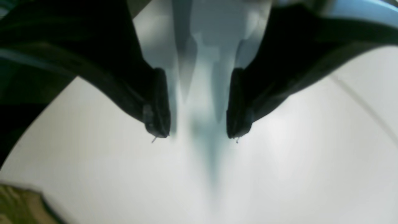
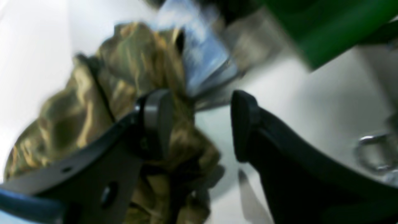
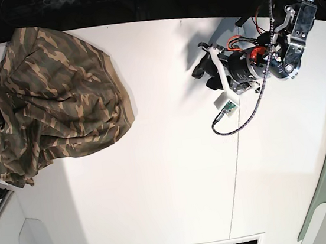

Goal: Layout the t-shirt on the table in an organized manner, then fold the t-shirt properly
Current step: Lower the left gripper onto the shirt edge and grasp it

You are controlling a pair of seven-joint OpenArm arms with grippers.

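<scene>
Left wrist view: the left gripper (image 1: 199, 135) hangs over the bare white table (image 1: 311, 161), jaws apart with nothing between them. A corner of the shirt (image 1: 18, 205) shows at the lower left edge.

Right wrist view: blurred. The right gripper (image 2: 199, 124) has its jaws apart; camouflage cloth bunches behind and around one finger (image 2: 155, 121), but it is not pinched.

Base view: the shirt lies crumpled at the table's far left corner, partly over the edge. The left gripper (image 3: 204, 69) is near the far right, well apart from it. The right gripper is out of sight here.
</scene>
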